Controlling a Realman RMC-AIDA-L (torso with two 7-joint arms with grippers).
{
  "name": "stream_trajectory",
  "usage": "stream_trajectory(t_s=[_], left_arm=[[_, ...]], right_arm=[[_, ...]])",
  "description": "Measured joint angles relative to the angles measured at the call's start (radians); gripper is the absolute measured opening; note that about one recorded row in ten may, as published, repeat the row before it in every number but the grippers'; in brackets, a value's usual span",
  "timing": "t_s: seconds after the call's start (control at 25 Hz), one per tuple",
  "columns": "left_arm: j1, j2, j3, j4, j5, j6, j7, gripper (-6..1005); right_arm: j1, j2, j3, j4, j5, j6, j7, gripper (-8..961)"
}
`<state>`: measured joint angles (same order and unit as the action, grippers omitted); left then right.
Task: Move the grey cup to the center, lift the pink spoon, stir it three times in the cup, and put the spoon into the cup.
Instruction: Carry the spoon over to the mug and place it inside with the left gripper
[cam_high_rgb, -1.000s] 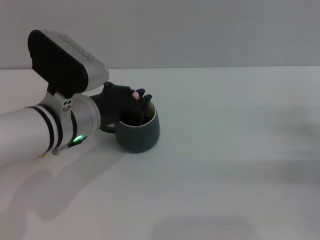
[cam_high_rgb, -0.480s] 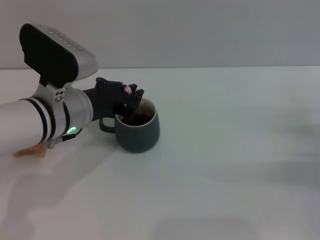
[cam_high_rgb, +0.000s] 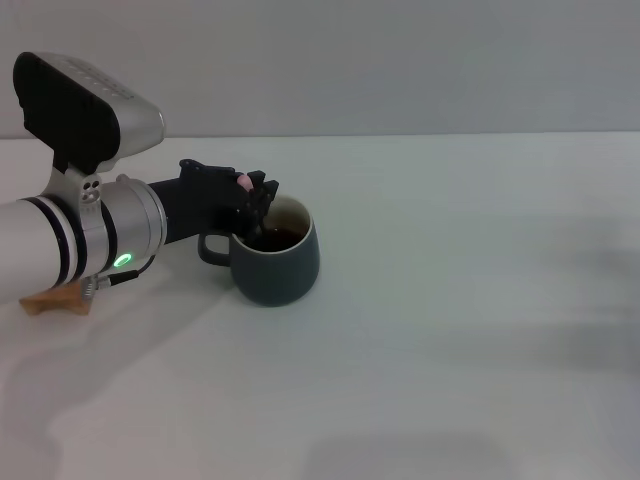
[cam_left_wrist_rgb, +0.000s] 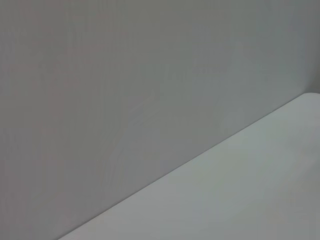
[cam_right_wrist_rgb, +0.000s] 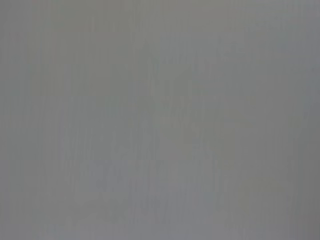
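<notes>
Reaching in from the left side of the white table (cam_high_rgb: 450, 330), the left gripper (cam_high_rgb: 262, 200) hangs over the near-left rim of the one grey cup (cam_high_rgb: 277, 255); its dark fingers are closed around the pale pink handle end of the one pink spoon (cam_high_rgb: 244, 182), whose lower part goes down into the cup. The cup stands upright, dark slate outside and cream inside, handle toward the arm. One tan wooden block (cam_high_rgb: 55, 301) lies partly under the arm.
</notes>
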<state>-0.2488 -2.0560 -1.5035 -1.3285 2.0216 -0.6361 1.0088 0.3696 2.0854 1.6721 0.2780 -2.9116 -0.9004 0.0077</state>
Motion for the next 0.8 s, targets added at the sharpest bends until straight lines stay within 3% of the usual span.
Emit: stream_trajectory(t_s=[0.8], left_arm=[[0.033, -0.002, -0.039, -0.018, -0.024, -0.041, 0.017, 143]], right_arm=[[0.000, 0.002, -0.019, -0.001, 0.000, 0.000, 0.013, 631]])
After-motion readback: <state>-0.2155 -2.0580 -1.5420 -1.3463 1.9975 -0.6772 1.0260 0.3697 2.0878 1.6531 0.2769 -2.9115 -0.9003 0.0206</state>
